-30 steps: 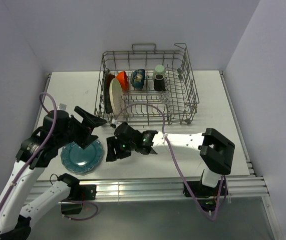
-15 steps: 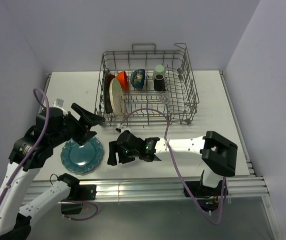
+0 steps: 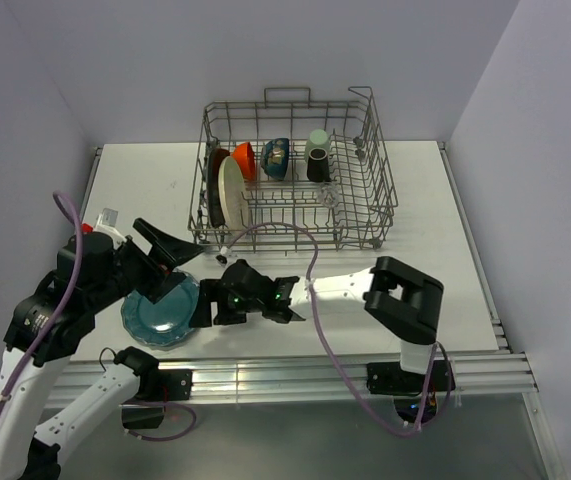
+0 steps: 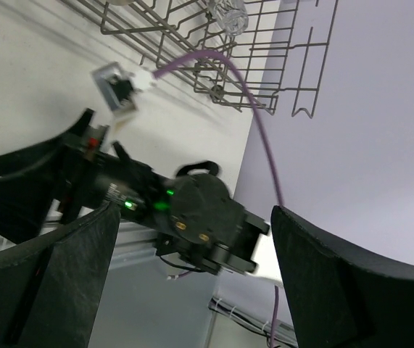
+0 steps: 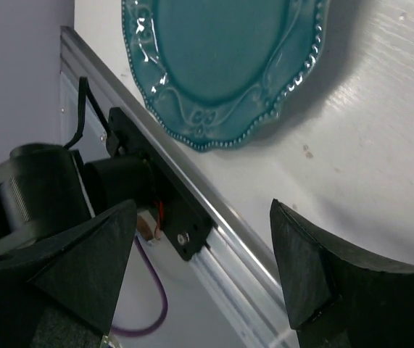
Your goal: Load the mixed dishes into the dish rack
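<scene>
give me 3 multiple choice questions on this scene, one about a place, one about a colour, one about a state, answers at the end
1. Where is the teal plate?
A) lying flat on the table, near the left arm
B) standing between wire tines
C) lifted in the air

2. What colour is the bowl beside the cream plate in the dish rack?
A) yellow
B) white
C) red-orange

3. How do the right jaws stand?
A) shut on a mug
B) open, holding nothing
C) shut on a glass

Answers:
1 A, the right wrist view shows it flat on the white tabletop.
2 C, its red-orange side shows next to the cream plate at the rack's left end.
3 B, in the right wrist view they stand wide apart with nothing between them.
</scene>
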You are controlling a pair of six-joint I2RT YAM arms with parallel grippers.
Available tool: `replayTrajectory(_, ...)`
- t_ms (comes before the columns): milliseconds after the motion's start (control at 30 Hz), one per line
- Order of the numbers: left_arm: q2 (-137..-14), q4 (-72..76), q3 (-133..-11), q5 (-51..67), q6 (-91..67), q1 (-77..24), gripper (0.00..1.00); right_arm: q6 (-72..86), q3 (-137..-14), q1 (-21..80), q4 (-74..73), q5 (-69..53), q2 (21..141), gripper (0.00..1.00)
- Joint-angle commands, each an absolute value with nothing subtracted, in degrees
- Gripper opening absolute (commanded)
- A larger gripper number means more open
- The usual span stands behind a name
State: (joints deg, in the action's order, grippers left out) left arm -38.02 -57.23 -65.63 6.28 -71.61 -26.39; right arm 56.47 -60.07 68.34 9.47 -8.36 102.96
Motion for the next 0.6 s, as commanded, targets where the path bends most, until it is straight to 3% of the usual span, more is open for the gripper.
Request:
replayTrajectory(0, -39.72, -57.04, -68.72, 7.20, -70.58, -26.46, 0.92, 61.86, -60.47, 67.33, 20.89, -10.72, 107.30, 0.80)
replayTrajectory(167, -41.66, -58.79, -72.77, 7.47, -69.35, -26.46, 0.92, 66.35, -60.29, 66.36, 29.52, -12.39, 115.38, 0.74)
replayTrajectory(400, -41.31, -61.17, -74.44, 7.20, -69.08, -26.46, 0.93, 69.25, -62.31, 66.18, 30.76, -10.20, 119.88, 0.66)
replayTrajectory(567, -41.22, -61.87, -74.62, 7.38, -69.52, -26.46, 0.93, 74.26, -61.88, 66.18, 30.94, -7.13, 121.73, 0.53)
